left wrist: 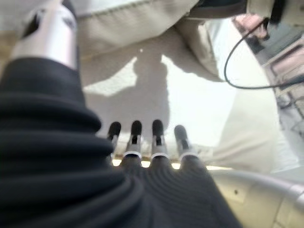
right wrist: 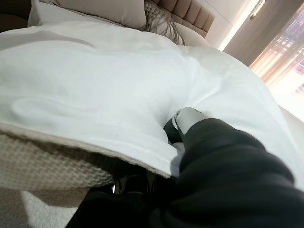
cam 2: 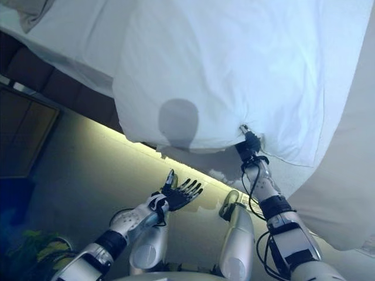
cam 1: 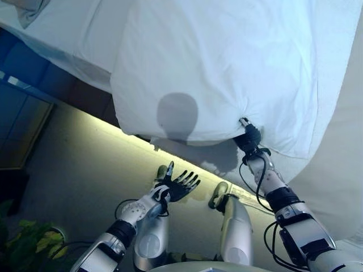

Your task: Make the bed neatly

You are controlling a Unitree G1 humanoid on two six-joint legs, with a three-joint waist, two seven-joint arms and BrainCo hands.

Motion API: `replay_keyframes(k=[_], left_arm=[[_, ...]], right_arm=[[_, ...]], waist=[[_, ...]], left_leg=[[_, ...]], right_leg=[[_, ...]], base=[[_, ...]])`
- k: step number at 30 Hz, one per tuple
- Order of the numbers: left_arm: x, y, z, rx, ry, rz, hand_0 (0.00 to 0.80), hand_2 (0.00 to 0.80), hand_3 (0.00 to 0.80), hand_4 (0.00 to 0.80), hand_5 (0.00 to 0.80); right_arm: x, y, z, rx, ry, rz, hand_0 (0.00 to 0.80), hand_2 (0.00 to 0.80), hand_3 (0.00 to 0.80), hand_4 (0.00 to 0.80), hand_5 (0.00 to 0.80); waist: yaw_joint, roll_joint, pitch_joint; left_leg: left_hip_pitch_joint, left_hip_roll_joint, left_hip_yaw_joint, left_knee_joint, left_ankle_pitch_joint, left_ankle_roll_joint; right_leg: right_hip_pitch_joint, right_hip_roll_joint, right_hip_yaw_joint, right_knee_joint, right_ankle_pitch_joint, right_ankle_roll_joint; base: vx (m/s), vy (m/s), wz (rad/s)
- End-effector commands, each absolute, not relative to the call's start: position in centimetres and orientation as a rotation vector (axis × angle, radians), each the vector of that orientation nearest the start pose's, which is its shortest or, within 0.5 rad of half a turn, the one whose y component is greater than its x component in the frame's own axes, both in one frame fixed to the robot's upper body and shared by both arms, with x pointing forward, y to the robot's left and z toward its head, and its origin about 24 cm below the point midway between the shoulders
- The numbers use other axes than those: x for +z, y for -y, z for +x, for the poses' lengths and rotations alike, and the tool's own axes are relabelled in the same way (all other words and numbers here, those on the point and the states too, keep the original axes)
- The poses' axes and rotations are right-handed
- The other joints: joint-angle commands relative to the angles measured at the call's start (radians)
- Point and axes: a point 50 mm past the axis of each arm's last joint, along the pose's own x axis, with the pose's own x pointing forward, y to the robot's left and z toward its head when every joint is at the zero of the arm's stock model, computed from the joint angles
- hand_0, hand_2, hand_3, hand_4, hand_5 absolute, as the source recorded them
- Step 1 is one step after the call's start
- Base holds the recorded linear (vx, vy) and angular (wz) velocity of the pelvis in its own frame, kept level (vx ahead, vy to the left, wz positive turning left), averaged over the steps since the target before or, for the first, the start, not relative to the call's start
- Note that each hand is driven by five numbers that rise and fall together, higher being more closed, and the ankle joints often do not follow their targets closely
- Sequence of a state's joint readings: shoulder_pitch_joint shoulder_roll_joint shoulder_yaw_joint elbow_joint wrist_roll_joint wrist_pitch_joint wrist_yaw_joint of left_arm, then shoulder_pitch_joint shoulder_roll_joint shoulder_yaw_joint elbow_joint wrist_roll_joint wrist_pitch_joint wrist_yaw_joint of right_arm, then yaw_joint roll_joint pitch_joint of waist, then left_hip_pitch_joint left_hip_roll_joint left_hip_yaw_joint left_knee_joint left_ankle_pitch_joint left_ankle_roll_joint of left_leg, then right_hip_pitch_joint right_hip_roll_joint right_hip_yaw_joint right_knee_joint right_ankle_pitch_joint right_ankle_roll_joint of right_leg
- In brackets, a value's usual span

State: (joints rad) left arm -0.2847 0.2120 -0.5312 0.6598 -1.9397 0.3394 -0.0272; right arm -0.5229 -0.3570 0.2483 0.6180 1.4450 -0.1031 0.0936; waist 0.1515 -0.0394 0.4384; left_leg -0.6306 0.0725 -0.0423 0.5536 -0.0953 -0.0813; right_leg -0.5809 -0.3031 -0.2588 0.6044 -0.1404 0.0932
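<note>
A: L to R, quick. The left hand (cam 1: 177, 186) hung over the pale floor (cam 1: 85, 170), well apart from the bed, fingers straight and spread, holding nothing.

B: And the task's thing?

A: The big white puffy duvet (cam 1: 227, 68) lay across the bed, its near edge hanging over the side. The right hand (cam 1: 248, 135) was at that edge, thumb pinching the cloth from above, fingers tucked under, so a grip w/ the fabric bunched round it.

B: Risk?

A: IMO a one-point pinch. If it pulled hard, the cloth could slip out, or the duvet could skew, since the other side had no hand on it. The overhang could also slide toward the floor.

B: What did the views add?

A: Right wrist view alone showed a beige woven cover (right wrist: 52, 156) under the duvet's edge, plus a beige pillow (right wrist: 104, 12) and a tufted padded headboard (right wrist: 190, 16) at the far end. Head views gave the whole overhang and both arms. Left wrist view only confirmed the straight fingers (left wrist: 157, 135).
</note>
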Motion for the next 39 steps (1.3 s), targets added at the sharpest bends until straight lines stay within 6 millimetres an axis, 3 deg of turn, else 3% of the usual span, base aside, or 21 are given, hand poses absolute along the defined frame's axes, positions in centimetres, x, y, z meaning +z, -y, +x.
replay_keyframes(k=[1,5,9,19,23,29,36,38,39], left_arm=[[-4.2,-5.5,25.2,-0.171,-0.879,-1.5,0.0,0.0,0.0,0.0,0.0],[-1.2,-4.3,28.1,-0.204,-0.707,-1.546,0.0,0.0,0.0,0.0,0.0],[1.3,-2.5,29.4,-0.213,-0.619,-1.581,0.0,0.0,0.0,0.0,0.0],[4.8,-2.0,31.9,-0.183,-0.47,-1.658,0.0,0.0,0.0,0.0,0.0],[4.6,-2.1,32.1,-0.117,-0.514,-1.613,0.0,0.0,0.0,0.0,0.0],[4.2,-4.9,33.8,0.064,-0.429,-1.619,0.0,0.0,0.0,0.0,0.0],[6.7,-9.1,36.5,0.1,-0.215,-1.653,0.0,0.0,0.0,0.0,0.0],[7.7,-10.4,37.1,0.083,-0.168,-1.646,0.486,0.486,0.486,0.486,0.486],[8.1,-11.0,37.3,0.073,-0.143,-1.637,0.675,0.675,0.675,0.675,0.675]], right_arm=[[10.4,18.4,35.4,0.143,0.12,1.02,0.8,0.8,0.8,0.8,0.8],[11.1,16.9,35.7,0.188,0.137,1.045,0.8,0.8,0.8,0.8,0.8],[12.0,15.9,35.7,0.22,0.165,1.071,0.8,0.8,0.8,0.8,0.8],[13.4,14.3,35.8,0.278,0.163,1.059,0.8,0.8,0.8,0.8,0.8],[13.5,14.0,35.9,0.28,0.148,1.048,0.8,0.8,0.8,0.8,0.8],[13.8,13.0,36.1,0.313,0.136,1.051,0.8,0.8,0.8,0.8,0.8],[13.5,12.0,36.3,0.343,0.11,1.066,0.8,0.8,0.8,0.8,0.8],[13.2,11.9,36.3,0.345,0.098,1.057,0.8,0.8,0.8,0.8,0.8],[13.2,11.9,36.4,0.345,0.097,1.052,0.8,0.8,0.8,0.8,0.8]], waist=[[-0.014,0.003,-0.039],[-0.031,-0.014,-0.043],[-0.051,-0.025,-0.048],[-0.092,-0.038,-0.063],[-0.098,-0.032,-0.059],[-0.108,-0.043,-0.062],[-0.123,-0.038,-0.066],[-0.121,-0.036,-0.069],[-0.12,-0.035,-0.066]], left_leg=[[-0.045,0.014,0.006,-0.011,0.082,0.024],[-0.064,0.024,0.015,-0.007,0.086,0.024],[-0.076,0.027,0.029,-0.022,0.099,0.021],[-0.066,0.038,0.066,-0.046,0.111,0.01],[-0.054,0.042,0.075,-0.048,0.114,0.005],[-0.043,0.06,0.087,-0.054,0.118,-0.006],[-0.019,0.067,0.105,-0.077,0.126,-0.016],[-0.011,0.068,0.108,-0.101,0.139,-0.018],[-0.015,0.065,0.116,-0.119,0.176,-0.011]], right_leg=[[0.004,-0.019,-0.002,-0.064,0.179,0.079],[-0.022,-0.015,0.019,-0.066,0.189,0.089],[-0.038,-0.007,0.032,-0.086,0.201,0.098],[-0.032,-0.004,0.052,-0.116,0.203,0.105],[-0.017,-0.002,0.052,-0.123,0.201,0.101],[-0.007,0.006,0.059,-0.144,0.201,0.1],[0.016,0.014,0.062,-0.168,0.198,0.095],[0.023,0.017,0.06,-0.176,0.198,0.094],[0.02,0.014,0.053,-0.192,0.227,0.083]], base=[[0.006,-0.018,0.06],[-0.017,0.006,-0.01],[-0.05,0.045,-0.1],[-0.024,0.05,-0.1],[-0.018,0.068,-0.08],[-0.035,0.037,-0.13],[-0.033,0.05,-0.16],[-0.072,0.047,-0.07],[-0.104,0.059,-0.1]])
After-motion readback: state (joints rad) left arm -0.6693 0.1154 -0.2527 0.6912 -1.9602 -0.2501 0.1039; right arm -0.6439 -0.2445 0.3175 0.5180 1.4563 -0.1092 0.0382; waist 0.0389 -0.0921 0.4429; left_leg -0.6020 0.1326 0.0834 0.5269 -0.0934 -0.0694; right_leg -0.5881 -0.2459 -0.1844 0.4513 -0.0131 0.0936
